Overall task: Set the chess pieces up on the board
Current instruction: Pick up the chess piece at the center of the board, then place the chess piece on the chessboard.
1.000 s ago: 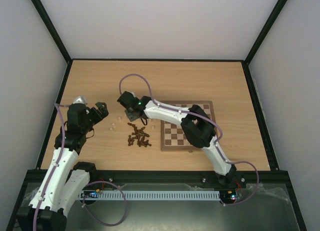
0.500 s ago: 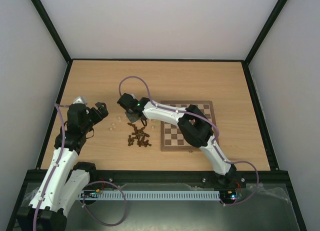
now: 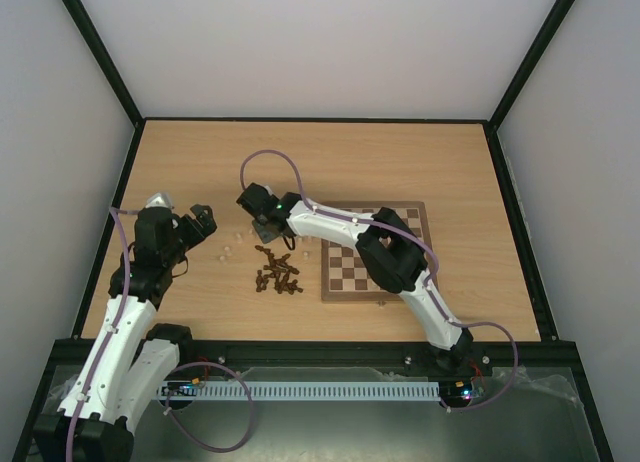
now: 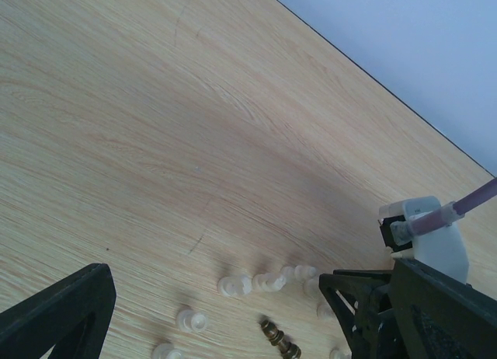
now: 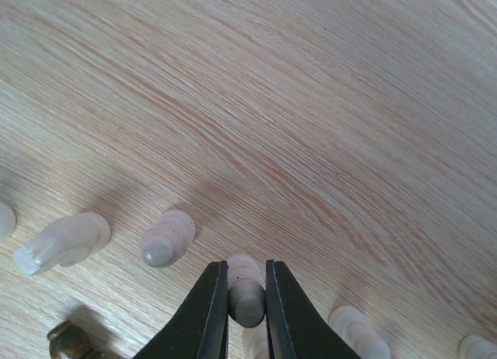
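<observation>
The right fingers are closed on a pale chess piece at the bottom centre of the right wrist view, with one finger pressed to each side of it. Its long axis runs up and down the frame, in line with the fingers. Which end is its head, and whether it is off the worktop, cannot be told. To its left two more pale pieces stand upright. The nearer one slants in the view with its rounded tip toward the lower left, and the farther one stands with its top toward the lower left too. Others stand at the lower right, and a dark piece sits in the lower left corner. In the top view the board lies right of centre, its edges square with the worktop. The right arm crosses over it and hides much of its middle. A loose heap of dark pieces lies on the bare wood just left of the board, and a few pale ones lie farther left. The left fingers stand wide open over the left of the worktop and hold nothing. Pale pieces and one dark one lie low in that wrist view between them.
</observation>
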Tool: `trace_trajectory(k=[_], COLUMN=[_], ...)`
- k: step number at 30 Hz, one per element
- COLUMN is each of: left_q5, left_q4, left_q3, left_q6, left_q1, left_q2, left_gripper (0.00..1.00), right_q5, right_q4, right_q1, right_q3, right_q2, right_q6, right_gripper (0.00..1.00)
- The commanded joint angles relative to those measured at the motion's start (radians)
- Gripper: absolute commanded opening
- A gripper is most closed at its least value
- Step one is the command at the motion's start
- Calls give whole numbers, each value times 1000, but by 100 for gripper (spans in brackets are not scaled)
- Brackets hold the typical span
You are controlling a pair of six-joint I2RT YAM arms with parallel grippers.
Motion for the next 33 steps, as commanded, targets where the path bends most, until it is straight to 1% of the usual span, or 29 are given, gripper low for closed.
trace_trajectory(k=[1,8,12,15,18,22,26,27,33], left_q5=[-5,-5,-2,4,9,12,13,15,15], left_q4=[-9,1,0,4,5,12,13,17,32], left_q3=[9,3,10,14,21,29,43,45,41], left_q6=[8,4,7,7,6,7,12,14,13], left_q1=[7,7,7,7,7,7,7,7,7], left_q2=[-6,-10,-4,-2,0,4,24,29,42], left_gripper=[100,100,100,100,100,100,100,99,100], right_q5=[-6,-14,-13,-15,-5,30,48,47,58], right_q4=[-21,-25,-37,-52,-66,-90,-120,-137,-169], right_q1=[-7,-6,-5,-4,-2,4,5,4,4], right_q3=[31,27,-6,-64,-163,-335,-522,-615,-784], right_q2=[21,-29,-122,-214,-327,-501,-670,-761,-884], right_q6=[-9,-8,-6,-6,3,34,84,111,193], right_gripper=[10,7,7,7,7,7,7,8,8])
